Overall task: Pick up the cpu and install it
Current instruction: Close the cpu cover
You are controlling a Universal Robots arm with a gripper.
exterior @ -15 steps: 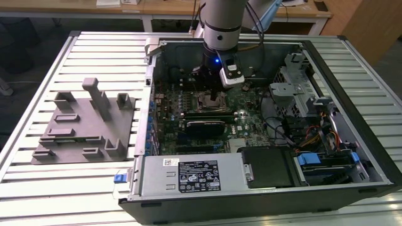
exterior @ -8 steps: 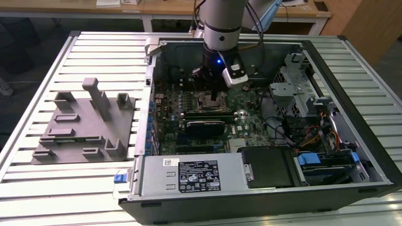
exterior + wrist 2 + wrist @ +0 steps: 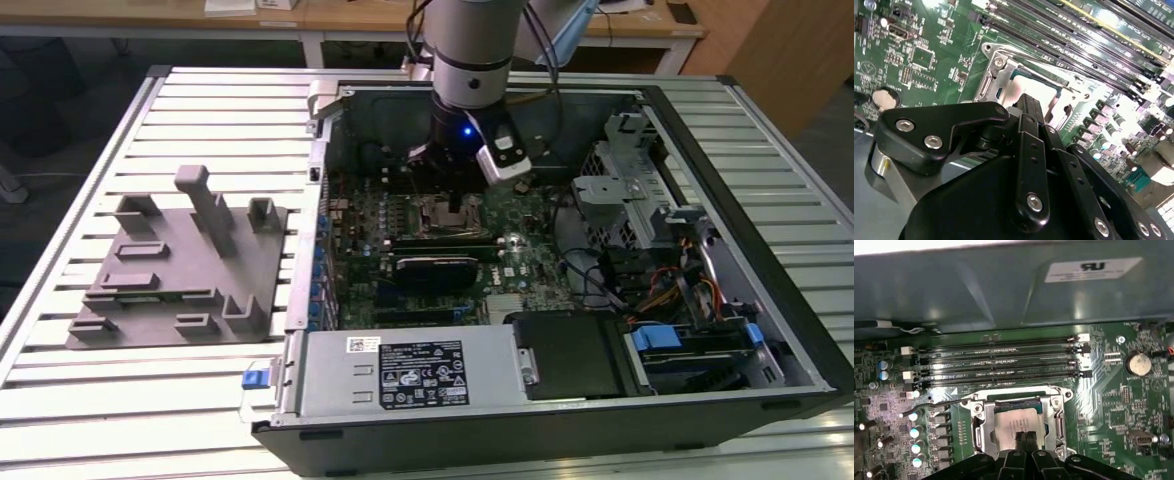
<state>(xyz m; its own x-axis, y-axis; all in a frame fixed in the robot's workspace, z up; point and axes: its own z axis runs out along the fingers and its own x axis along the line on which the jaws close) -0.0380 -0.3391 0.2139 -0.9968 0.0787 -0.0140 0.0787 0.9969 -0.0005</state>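
Note:
The cpu (image 3: pixel 1015 422), a pale silvery square, lies flat inside the metal-framed socket (image 3: pixel 981 425) on the motherboard, and its top also shows in the second wrist view (image 3: pixel 1026 84). My gripper (image 3: pixel 1025 436) hangs directly over it with its two black fingers pressed together and nothing between them. Their tips sit at the cpu's top face near one edge; I cannot tell whether they touch it. In the exterior view the gripper (image 3: pixel 449 188) reaches down into the open computer case, just above the socket (image 3: pixel 451 216).
Several memory slots (image 3: pixel 999 362) run beside the socket, and the case wall (image 3: pixel 1004 290) rises behind them. A round coin battery (image 3: pixel 1137 363) sits on the board. The grey plastic fixture (image 3: pixel 180 265) stands on the slatted table, at the exterior view's left.

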